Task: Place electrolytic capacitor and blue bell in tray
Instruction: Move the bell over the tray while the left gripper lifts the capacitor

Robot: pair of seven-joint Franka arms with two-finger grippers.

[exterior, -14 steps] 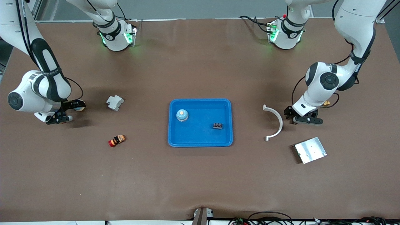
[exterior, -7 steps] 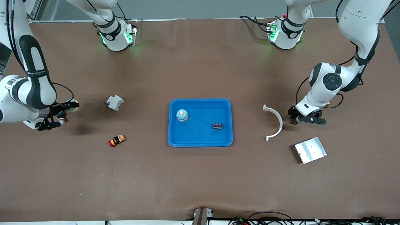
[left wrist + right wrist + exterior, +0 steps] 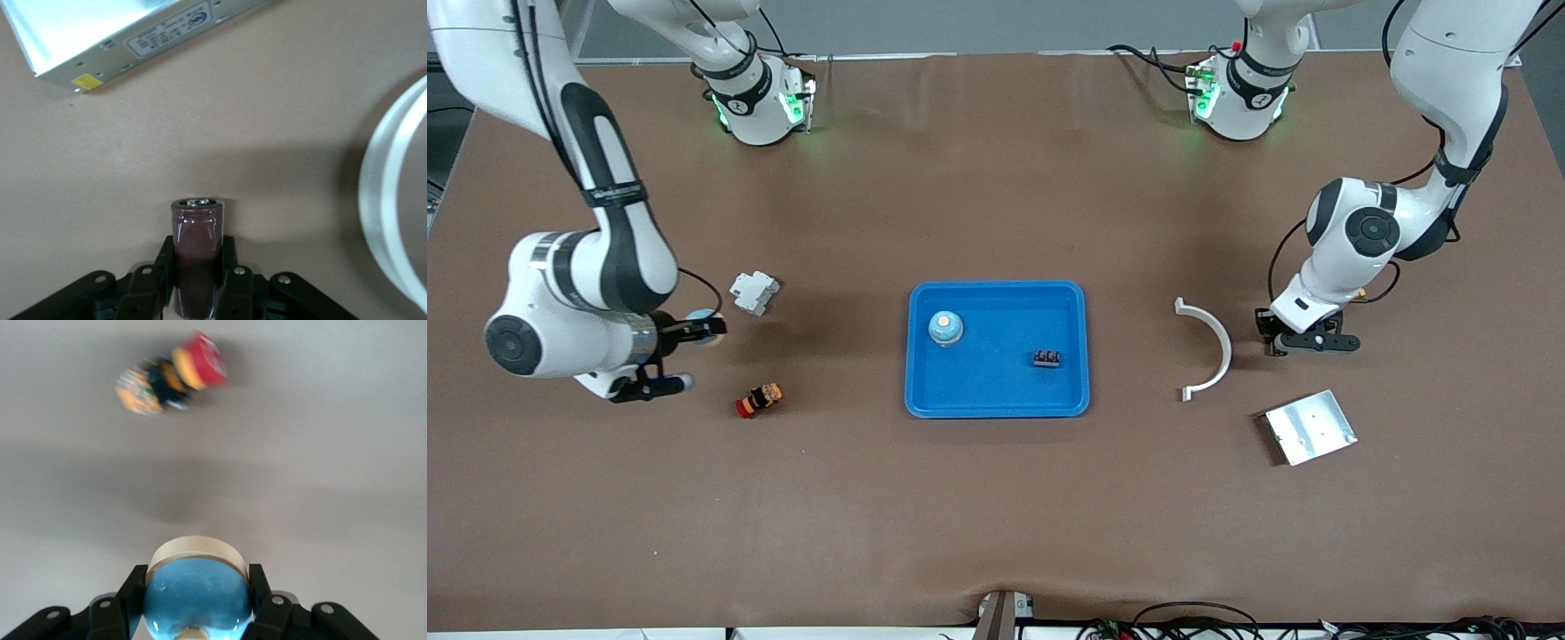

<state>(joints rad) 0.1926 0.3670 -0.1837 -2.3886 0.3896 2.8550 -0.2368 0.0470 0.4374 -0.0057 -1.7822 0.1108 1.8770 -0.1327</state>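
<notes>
Right end effector pinches bell; left end effector pinches capacitor; your carry to tray could slip either.

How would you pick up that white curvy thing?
Probably best to come straight down onto the middle of the white arc, one finger inside the curve, one outside, pinching its thin wall; its ends are hooked. The left gripper beside it is shut on a capacitor; the right gripper, at the right arm's end, holds a blue bell.
</notes>
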